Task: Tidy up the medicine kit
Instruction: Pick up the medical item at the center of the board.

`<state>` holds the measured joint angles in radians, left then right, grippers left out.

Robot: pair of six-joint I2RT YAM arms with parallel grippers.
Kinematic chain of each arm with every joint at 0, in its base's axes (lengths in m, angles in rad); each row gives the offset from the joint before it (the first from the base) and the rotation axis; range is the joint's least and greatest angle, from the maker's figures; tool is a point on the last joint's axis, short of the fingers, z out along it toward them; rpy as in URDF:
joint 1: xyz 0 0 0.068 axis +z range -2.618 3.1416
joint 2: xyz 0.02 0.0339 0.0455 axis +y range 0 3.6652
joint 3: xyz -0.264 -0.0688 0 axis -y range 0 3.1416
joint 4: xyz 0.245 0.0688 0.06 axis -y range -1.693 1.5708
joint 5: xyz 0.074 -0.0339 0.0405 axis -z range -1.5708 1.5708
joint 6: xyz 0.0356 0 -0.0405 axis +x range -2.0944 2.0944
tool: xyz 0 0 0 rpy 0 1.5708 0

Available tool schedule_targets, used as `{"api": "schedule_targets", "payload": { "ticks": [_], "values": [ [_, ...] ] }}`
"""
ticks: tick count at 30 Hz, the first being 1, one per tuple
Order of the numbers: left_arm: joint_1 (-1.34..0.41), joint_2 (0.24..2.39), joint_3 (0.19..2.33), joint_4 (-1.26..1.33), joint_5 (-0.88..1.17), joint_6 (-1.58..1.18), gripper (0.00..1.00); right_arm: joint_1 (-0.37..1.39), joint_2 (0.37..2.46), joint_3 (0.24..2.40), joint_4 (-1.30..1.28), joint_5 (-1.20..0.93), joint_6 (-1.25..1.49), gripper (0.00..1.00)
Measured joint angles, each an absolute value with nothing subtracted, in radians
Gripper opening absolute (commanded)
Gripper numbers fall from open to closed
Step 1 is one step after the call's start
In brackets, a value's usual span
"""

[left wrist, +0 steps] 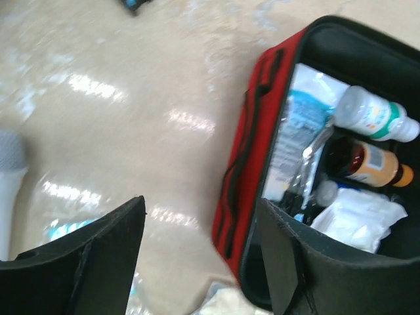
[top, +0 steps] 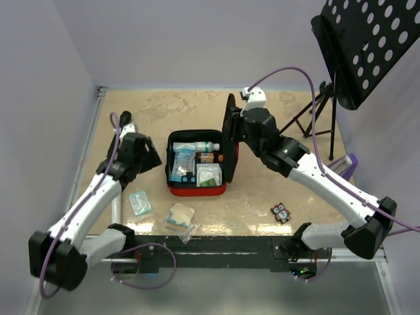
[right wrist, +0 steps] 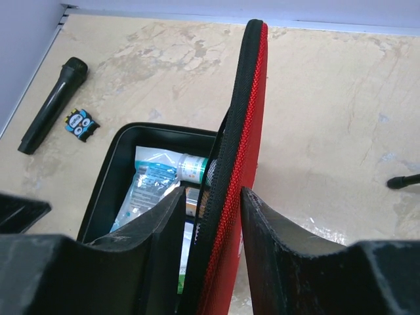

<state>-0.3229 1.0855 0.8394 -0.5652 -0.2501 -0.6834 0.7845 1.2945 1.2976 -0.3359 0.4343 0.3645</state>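
Medicine kit [top: 195,191] lies open mid-table [top: 164,111], slightly toward the near edge. Its lid [top: 230,131] stands upright along the right side. My right gripper [right wrist: 211,197] pinches that lid between both fingers. My left gripper [left wrist: 200,203], wide open and empty, hovers just beside the kit's left wall.

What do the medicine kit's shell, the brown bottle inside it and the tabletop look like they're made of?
Medicine kit: woven red fabric, matte; weave shows along the lid edge.
Brown bottle: amber plastic or glass, translucent, glossy.
Tabletop: hard, polished, stone-patterned; reflects lights.
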Motion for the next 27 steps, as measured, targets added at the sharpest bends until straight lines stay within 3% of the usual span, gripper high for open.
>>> {"api": "schedule_targets", "payload": {
  "ticks": [5, 12, 17, 27],
  "values": [
    [-0.321, 0.948, 0.743, -0.691, -0.320, -0.811, 0.78, 0.784, 1.291, 1.298, -0.336, 0.434, 0.358, 0.30],
    [-0.321, 0.991, 0.681, -0.843, -0.360, -0.991, 0.77, 0.784, 1.289, 1.298, -0.336, 0.431, 0.358, 0.31],
    [-0.321, 1.025, 0.640, -0.852, -0.369, -1.042, 0.68, 0.785, 1.287, 1.296, -0.334, 0.424, 0.358, 0.32],
    [-0.321, 1.145, 0.641, -0.818, -0.374, -1.020, 0.69, 0.784, 1.274, 1.277, -0.315, 0.408, 0.358, 0.32]
  ]
}}
